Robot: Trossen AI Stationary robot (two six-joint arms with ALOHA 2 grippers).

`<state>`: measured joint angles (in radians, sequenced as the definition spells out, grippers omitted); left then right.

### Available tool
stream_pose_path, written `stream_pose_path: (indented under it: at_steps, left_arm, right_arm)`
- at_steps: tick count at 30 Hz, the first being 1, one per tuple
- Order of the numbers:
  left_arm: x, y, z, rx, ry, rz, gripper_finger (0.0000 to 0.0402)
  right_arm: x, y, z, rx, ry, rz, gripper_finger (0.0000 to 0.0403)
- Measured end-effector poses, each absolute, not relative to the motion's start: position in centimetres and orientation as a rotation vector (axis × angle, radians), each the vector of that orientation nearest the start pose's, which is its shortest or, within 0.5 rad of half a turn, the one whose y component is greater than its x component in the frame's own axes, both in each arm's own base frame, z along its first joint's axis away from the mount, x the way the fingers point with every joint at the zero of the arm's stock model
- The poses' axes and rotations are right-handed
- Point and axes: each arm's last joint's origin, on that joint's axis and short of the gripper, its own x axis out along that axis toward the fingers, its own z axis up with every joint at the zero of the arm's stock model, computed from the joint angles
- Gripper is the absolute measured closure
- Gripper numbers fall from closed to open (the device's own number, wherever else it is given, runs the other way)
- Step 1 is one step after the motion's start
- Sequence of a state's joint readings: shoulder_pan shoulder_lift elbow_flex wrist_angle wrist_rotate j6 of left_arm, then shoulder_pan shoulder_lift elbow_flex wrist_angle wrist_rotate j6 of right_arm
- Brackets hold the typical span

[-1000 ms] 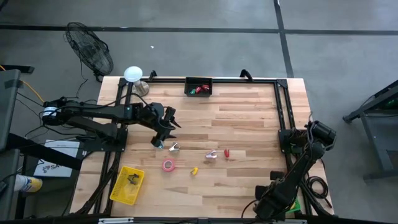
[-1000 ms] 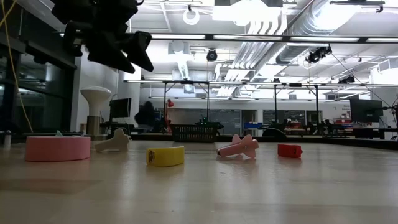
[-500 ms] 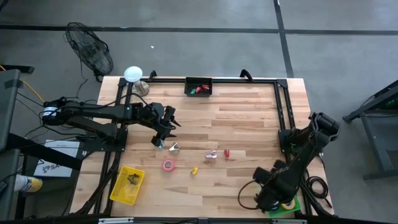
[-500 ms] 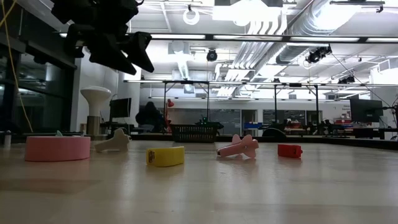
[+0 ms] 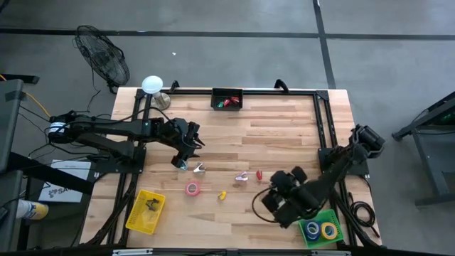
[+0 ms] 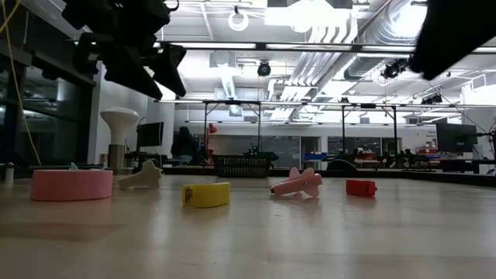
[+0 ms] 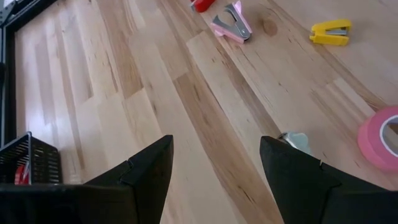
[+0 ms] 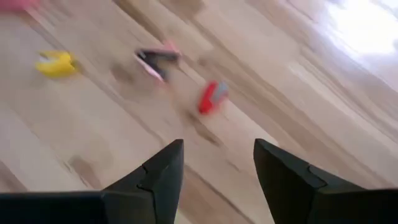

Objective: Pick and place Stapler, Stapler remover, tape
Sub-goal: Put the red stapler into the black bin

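The right end effector (image 5: 274,201) now sits over the lower middle-right of the tabletop (image 5: 284,135) in the high view, having swung inward from the lower right corner, where half a second ago it covered the green bin (image 5: 319,230). That bin is now uncovered and shows rolls of tape (image 5: 320,230) in blue and yellow inside it. The right end effector's fingers (image 8: 149,180) are spread wide and hold nothing; ahead of them lie a red stapler (image 8: 211,98), a pink stapler remover (image 8: 157,59) and a yellow stapler (image 8: 55,63).

The left end effector (image 5: 186,148) stays at centre left of the high view, almost where it was, fingers (image 7: 146,171) wide apart and empty, above a pale stapler remover (image 5: 198,168). A pink tape roll (image 5: 192,188) lies just below it in the frame, with the yellow stapler to its right. The yellow bin (image 5: 145,210) at lower left and the black bin (image 5: 227,99) at top centre are unchanged.
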<state>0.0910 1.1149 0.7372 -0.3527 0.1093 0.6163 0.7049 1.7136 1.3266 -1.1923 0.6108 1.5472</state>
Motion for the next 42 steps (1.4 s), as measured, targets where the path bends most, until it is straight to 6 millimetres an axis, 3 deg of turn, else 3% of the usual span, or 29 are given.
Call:
stream_pose_path:
  at_steps: [10, 21, 27, 35, 42]
  left_arm:
    - [22.4, 1.7, 24.1, 0.519, 0.703, -0.245, 0.0165]
    - [22.4, 1.7, 24.1, 0.52, 0.706, -0.248, 0.0165]
    - [22.4, 1.7, 24.0, 0.518, 0.71, -0.251, 0.0165]
    - [22.4, 1.7, 24.0, 0.518, 0.71, -0.251, 0.0165]
    - [22.4, 1.7, 24.0, 0.518, 0.71, -0.25, 0.0165]
  right_arm:
    - [28.1, 18.3, 18.7, 0.439, 0.863, -0.918, 0.0219]
    - [30.3, 16.4, 13.9, 0.483, 0.871, -1.134, 0.0218]
    - [31.0, 15.3, 12.7, 0.5, 0.89, -1.194, 0.0192]
    - [31.4, 14.7, 12.7, 0.505, 0.887, -1.199, 0.0136]
    - [31.8, 14.8, 12.6, 0.53, 0.883, -1.173, 0.0145]
